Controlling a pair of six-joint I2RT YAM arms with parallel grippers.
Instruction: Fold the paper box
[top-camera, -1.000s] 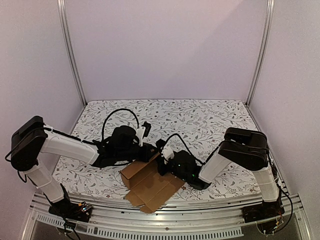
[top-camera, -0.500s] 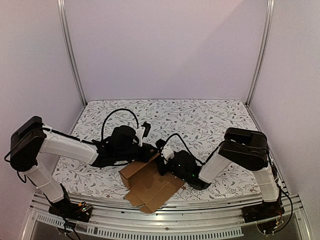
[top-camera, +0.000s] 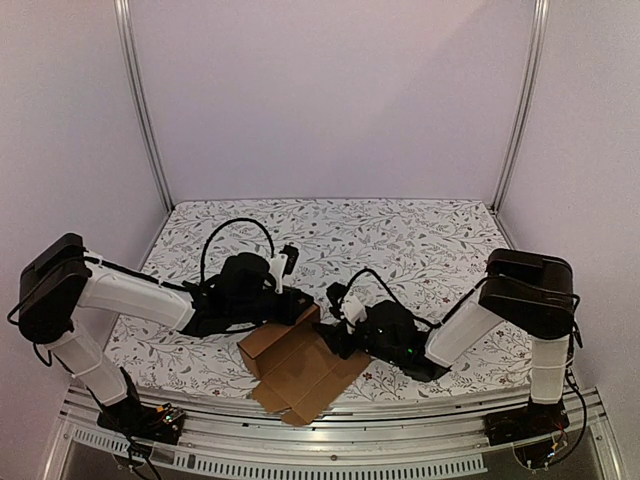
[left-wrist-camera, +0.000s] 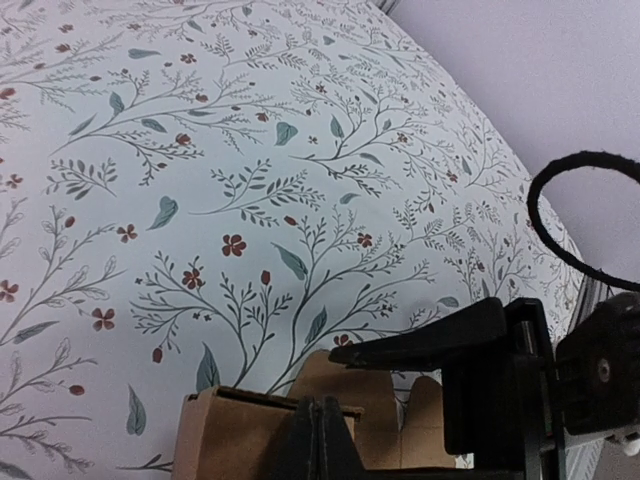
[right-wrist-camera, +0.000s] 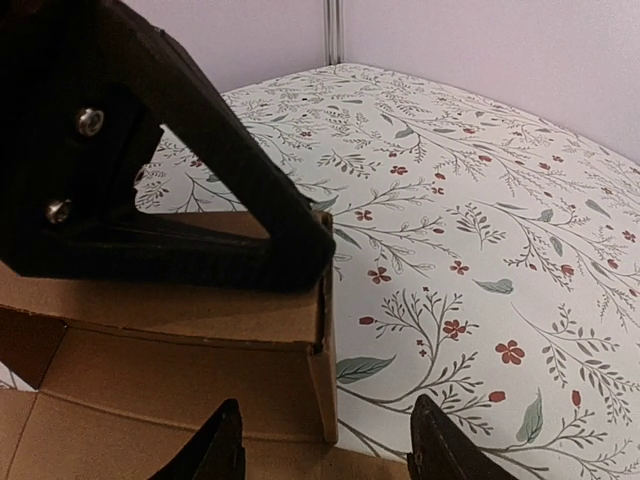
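Lying half-folded at the near edge of the table (top-camera: 400, 240), the paper box (top-camera: 300, 370) has one wall upright. The left gripper (left-wrist-camera: 320, 445) pinches that wall's top, and the right gripper (right-wrist-camera: 326, 402) is spread apart, backed off from the wall's corner.

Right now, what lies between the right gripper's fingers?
Nothing: the paper box's upright wall stands beyond the open right gripper's fingertips, as the right wrist view shows.

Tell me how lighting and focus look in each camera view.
Top external: soft, even light, no glare, the paper box clear. Left wrist: tablecloth sharp, left jaws a black silhouette. Right wrist: cardboard crisp, left jaws loom dark.
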